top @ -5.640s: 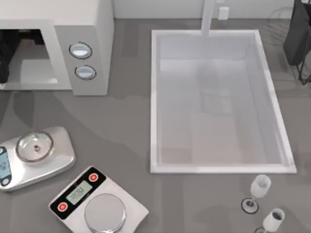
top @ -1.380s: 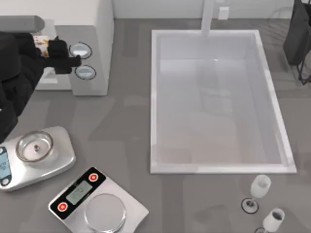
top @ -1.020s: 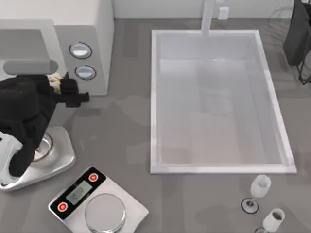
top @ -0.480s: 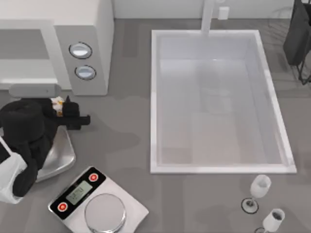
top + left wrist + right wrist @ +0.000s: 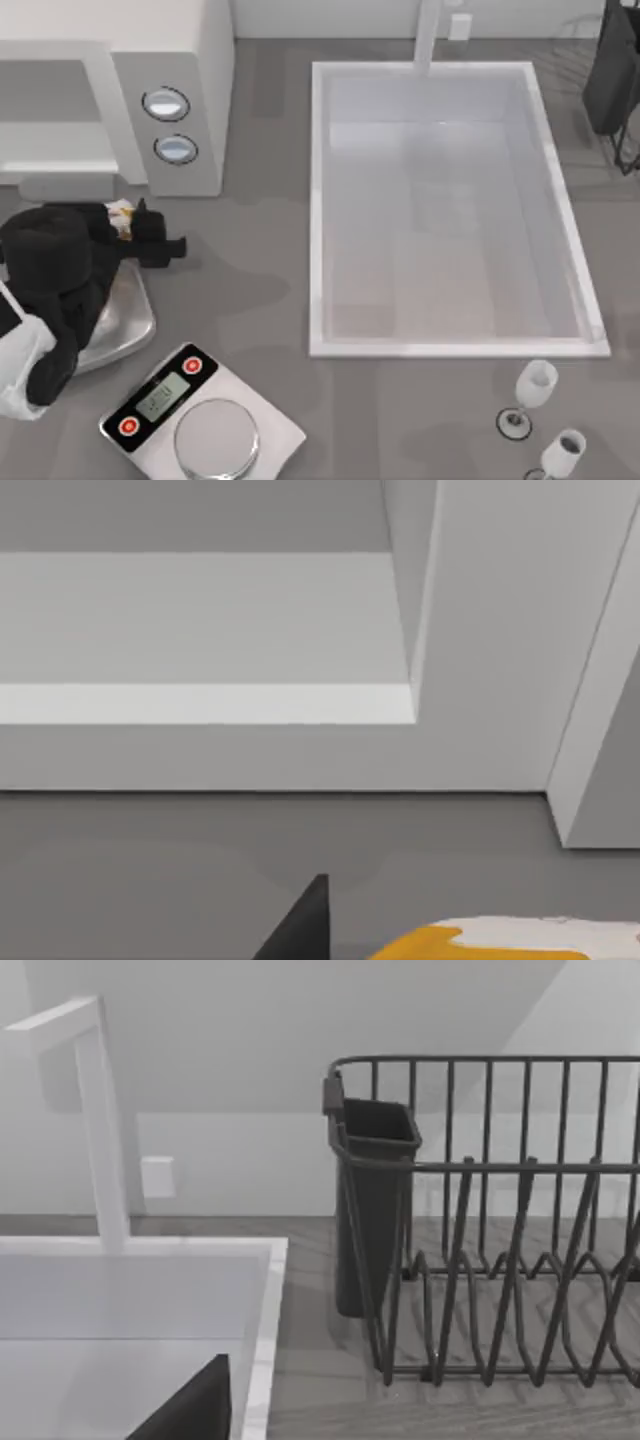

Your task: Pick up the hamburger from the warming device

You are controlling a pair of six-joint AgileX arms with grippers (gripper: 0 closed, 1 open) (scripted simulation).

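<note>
left gripper (image 5: 128, 222) clamping the hamburger (image 5: 120, 213), hovering over the worktop's left side, just in front of the microwave (image 5: 180, 60)

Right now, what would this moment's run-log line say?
left end effector: shut on hamburger, outside microwave, above scale | right arm: parked at top view's right edge | stage: burger out of cavity

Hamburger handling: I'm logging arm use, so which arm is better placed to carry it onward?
Left. The left gripper holds the hamburger just outside the microwave, above the table. The right arm sits at the far right.
</note>
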